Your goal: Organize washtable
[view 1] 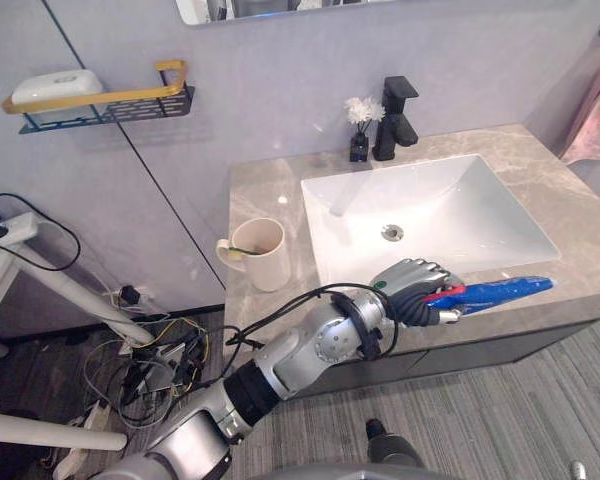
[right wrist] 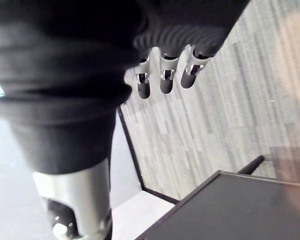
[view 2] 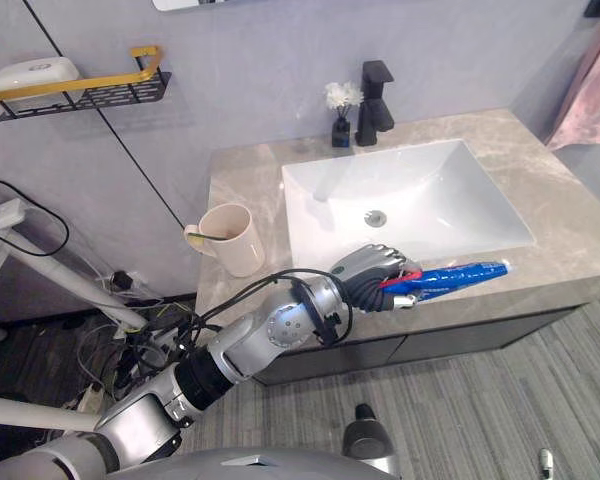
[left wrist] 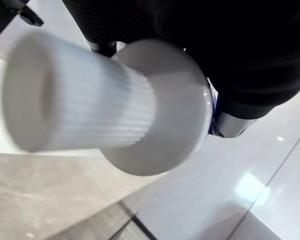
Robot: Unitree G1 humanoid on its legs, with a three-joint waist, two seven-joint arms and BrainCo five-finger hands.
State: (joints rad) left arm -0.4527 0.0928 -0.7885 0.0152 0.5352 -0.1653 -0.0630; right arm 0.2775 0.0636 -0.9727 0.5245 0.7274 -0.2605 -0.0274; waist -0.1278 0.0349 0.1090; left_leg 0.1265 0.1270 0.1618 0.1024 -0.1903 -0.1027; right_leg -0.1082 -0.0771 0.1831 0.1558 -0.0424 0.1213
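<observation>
Left hand grasping the tube at the front strip of the worktop.

The left hand [view 1: 415,290] is clenching its fingers round the cap end of a blue-and-red tube [view 1: 505,291]; the white ribbed cap [left wrist: 80,100] is showing close up in the left wrist view. The tube is pointing toward the robot's right, along the front strip of the worktop [view 1: 270,190], just in front of the sink [view 1: 450,200]; whether it is touching the worktop cannot be told. A cup [view 1: 262,255] is standing left of the sink. A black faucet [view 1: 396,118] and a small flower vase [view 1: 361,125] are standing behind the sink. A wall shelf [view 1: 110,105] is carrying a soap [view 1: 55,85]. The right hand [right wrist: 165,82] is hanging over the floor [right wrist: 230,100], fingers relaxed, grasping nothing.
</observation>
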